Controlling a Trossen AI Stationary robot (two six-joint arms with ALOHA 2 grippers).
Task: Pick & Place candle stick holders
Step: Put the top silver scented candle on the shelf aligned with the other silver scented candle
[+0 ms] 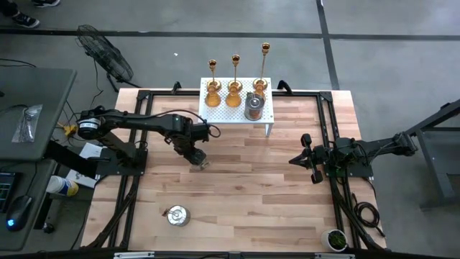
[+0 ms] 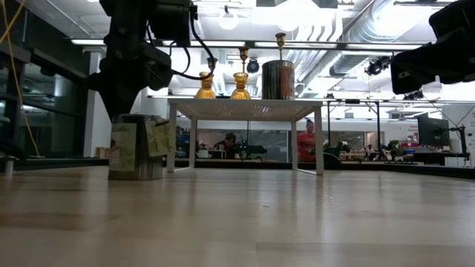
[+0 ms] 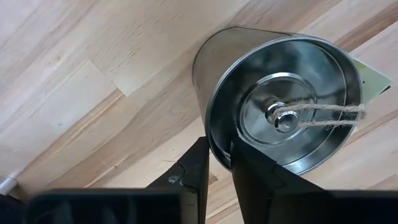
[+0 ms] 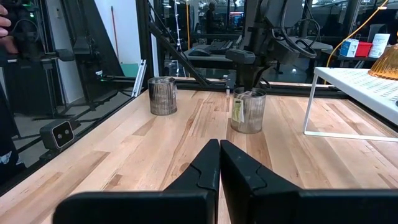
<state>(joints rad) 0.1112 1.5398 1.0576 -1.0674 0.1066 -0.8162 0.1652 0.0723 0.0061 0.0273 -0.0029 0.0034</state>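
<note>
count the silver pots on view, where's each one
3. One silver pot stands on the white rack, beside the gold candlesticks. One sits mid-table with its rim between the left hand's open fingers. One stands alone near the table's front edge.

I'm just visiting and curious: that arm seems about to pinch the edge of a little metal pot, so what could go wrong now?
The left gripper is closing on only the thin rim of the silvery pot, so the pot could tilt or slip out when lifted. Its twine and paper tag hang loose and might snag. The white rack already looks crowded, so setting it down could knock a gold candlestick.
</note>
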